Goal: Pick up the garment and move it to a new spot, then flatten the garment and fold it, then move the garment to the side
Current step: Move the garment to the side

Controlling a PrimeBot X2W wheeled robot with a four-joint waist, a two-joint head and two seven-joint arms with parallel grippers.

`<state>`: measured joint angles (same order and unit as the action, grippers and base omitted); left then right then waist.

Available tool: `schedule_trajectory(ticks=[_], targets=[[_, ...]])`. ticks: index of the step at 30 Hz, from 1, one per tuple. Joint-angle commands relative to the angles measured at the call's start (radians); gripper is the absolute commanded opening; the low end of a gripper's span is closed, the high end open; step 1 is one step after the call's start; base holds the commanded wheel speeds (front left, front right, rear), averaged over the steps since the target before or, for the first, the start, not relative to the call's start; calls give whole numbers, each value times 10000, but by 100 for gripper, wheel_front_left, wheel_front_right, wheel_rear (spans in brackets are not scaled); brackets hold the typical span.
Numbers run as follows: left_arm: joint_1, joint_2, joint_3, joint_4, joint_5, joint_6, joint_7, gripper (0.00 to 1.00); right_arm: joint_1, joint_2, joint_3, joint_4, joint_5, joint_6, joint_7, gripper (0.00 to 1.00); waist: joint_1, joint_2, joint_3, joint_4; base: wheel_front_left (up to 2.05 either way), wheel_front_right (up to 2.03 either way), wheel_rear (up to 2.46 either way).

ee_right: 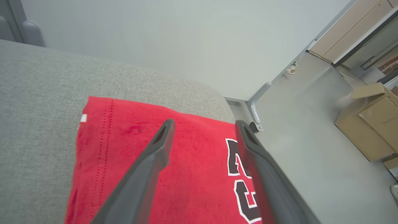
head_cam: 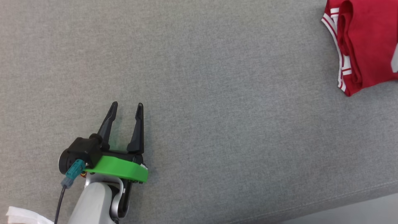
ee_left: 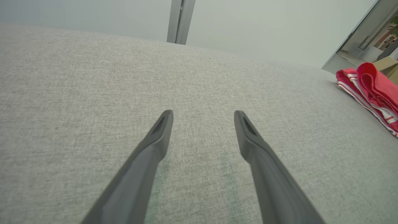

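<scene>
Lying folded upper right is the red shirt. The left gripper, lower left, gapes empty; the right gripper has its jaws apart over the red shirt

The red garment carries black characters with white outlines on its right part, in two rows; they are partly covered and cut off, so they cannot be read for sure. A cardboard box on the floor at the far right bears faint writing, too small to read.
</scene>
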<state>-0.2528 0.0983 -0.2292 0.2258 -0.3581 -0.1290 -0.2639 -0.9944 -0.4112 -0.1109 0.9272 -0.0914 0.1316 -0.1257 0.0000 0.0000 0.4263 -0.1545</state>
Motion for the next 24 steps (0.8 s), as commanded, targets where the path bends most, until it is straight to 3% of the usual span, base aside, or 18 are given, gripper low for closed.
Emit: schedule_trajectory(ticks=[1,10,13,24], targets=[[87,-6,27,-16,66,-34,-2,100,-77,98,125,7,-39,-21,-141,100,0,0,-313,-11,0,0,0],[454,-22,376,169,108,-31,-2,100,387,1049,965,-230,329,-21,-861,100,0,0,-1742,396,0,0,0],[634,-42,706,217,82,13,-2,100,794,1499,821,-456,435,-21,-1072,100,0,0,-2195,569,0,0,0],[1567,-201,1988,295,122,343,0,100,3779,3284,436,-2454,927,-19,-1395,100,0,0,-3358,1022,0,0,0]])
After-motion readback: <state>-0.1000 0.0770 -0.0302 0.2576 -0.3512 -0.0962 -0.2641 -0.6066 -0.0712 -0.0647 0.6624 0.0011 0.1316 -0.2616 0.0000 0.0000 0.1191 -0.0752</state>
